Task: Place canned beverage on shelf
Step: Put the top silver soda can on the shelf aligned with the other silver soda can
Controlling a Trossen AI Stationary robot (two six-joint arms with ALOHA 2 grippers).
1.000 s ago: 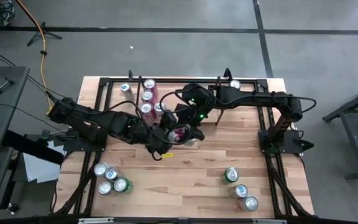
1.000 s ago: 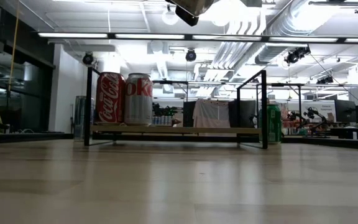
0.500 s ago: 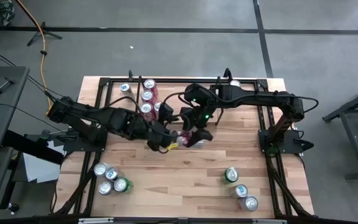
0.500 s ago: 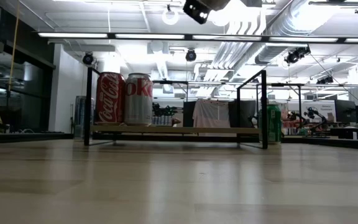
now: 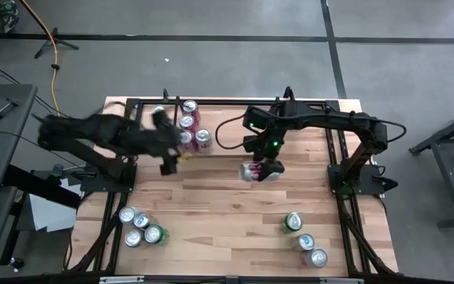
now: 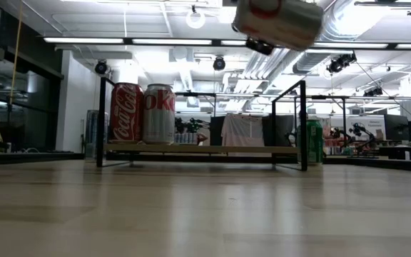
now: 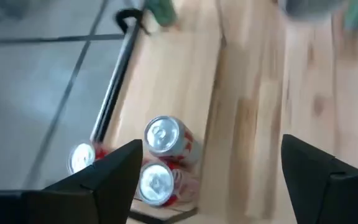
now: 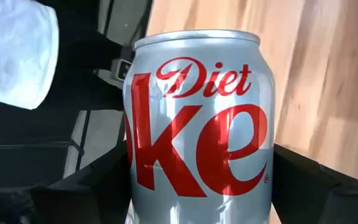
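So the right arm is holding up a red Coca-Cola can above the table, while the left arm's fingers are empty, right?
Not quite: the can in the right gripper is a silver Diet Coke, as the right wrist view shows. The left gripper is indeed empty.

Glossy silver metal can; matt pale wooden table; thin black metal shelf.

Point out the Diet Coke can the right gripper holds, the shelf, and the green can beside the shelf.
Diet Coke can (image 8: 197, 124): right wrist view, on its printed side.
Shelf (image 6: 191, 149): low view, on the front edge of its wood base.
Green can (image 6: 312, 143): low view, on its side wall.
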